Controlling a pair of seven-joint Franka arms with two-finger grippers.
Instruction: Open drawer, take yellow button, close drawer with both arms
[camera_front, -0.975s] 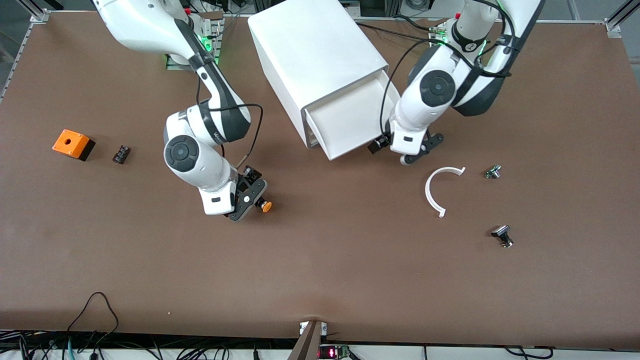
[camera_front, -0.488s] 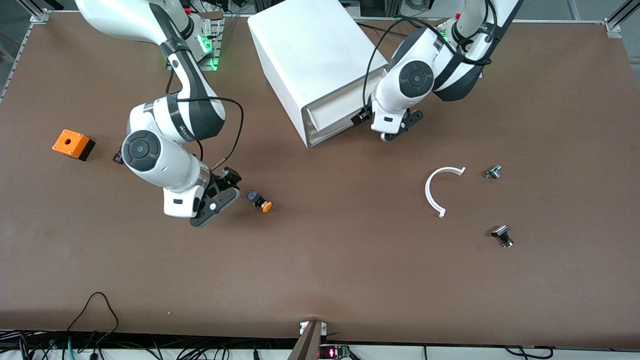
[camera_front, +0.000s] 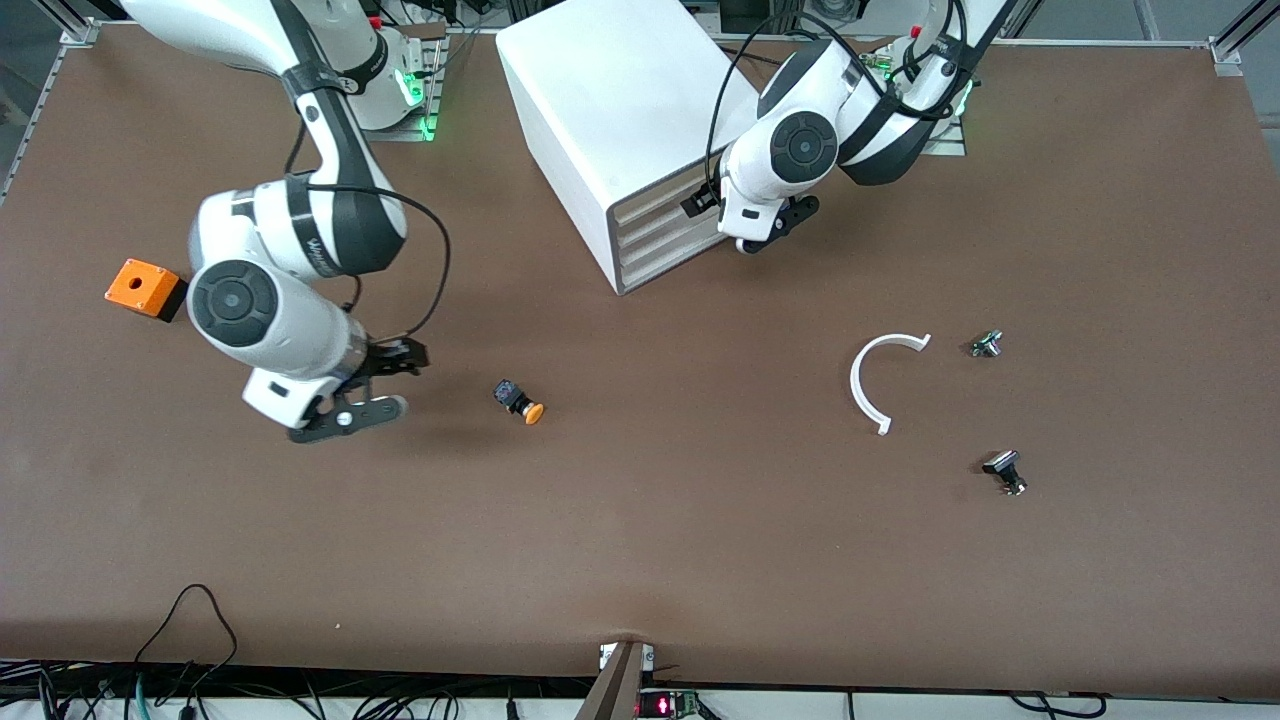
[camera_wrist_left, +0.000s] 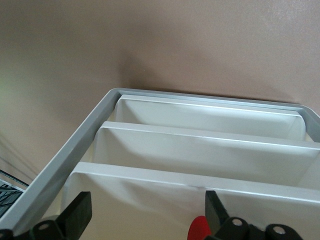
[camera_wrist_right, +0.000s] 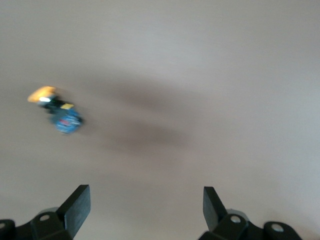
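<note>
The button (camera_front: 521, 402) lies on its side on the brown table, orange cap toward the front camera; it also shows in the right wrist view (camera_wrist_right: 57, 112). My right gripper (camera_front: 403, 380) is open and empty, beside the button toward the right arm's end, apart from it; its open fingers also show in the right wrist view (camera_wrist_right: 145, 207). The drawer (camera_front: 660, 203) is pushed in flush with the white cabinet (camera_front: 620, 90). My left gripper (camera_front: 765, 232) is open at the cabinet's front, fingers spread over the drawer's front strip (camera_wrist_left: 200, 192).
An orange cube with a hole (camera_front: 147, 288) sits near the right arm's end. A white curved piece (camera_front: 868, 385) and two small metallic parts (camera_front: 987, 343) (camera_front: 1005, 472) lie toward the left arm's end. Cables run along the table's near edge.
The left gripper pushed the open drawer shut into the cabinet. The right gripper drew away from the button on the table toward the right arm's end.
</note>
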